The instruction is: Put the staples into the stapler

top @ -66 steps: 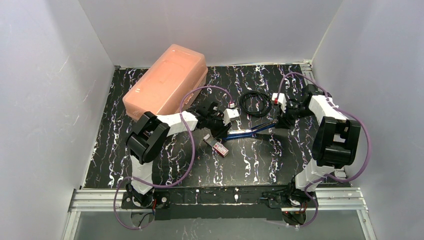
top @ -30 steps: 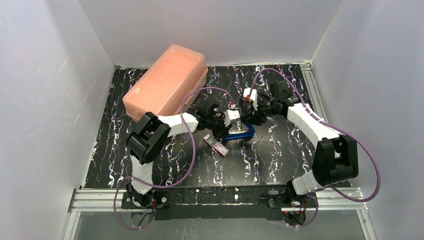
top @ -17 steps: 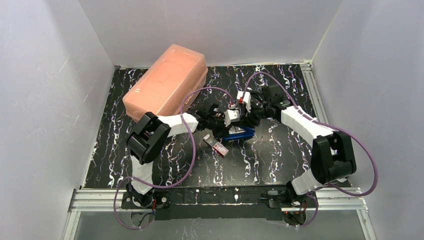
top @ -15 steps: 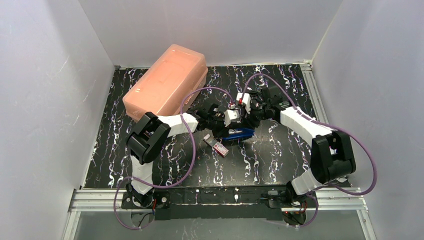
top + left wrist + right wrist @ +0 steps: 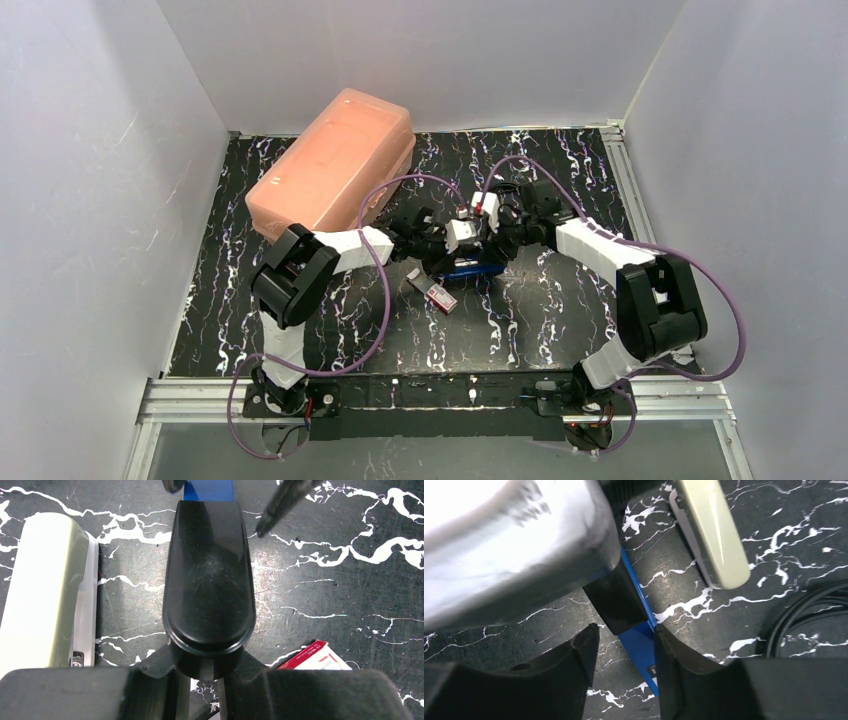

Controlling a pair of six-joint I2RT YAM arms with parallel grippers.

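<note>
Since two seconds back my right claw (image 5: 623, 637) has swung in from the right. It now straddles the stapler (image 5: 207, 580), fingers spread, not pinching. My left claw (image 5: 205, 672) pinches the stapler's black end. The staples (image 5: 434, 293) lie on the bench (image 5: 520, 320), just beside the stapler, towards the arms' bases.

Blue stapler (image 5: 472, 267) with a black rounded top lies flat at the centre of the table (image 5: 520, 330), mostly covered; open or closed unclear. The staples (image 5: 436, 292), a small pink-red box with a pale label, lie flat just beside its near-left end.
</note>
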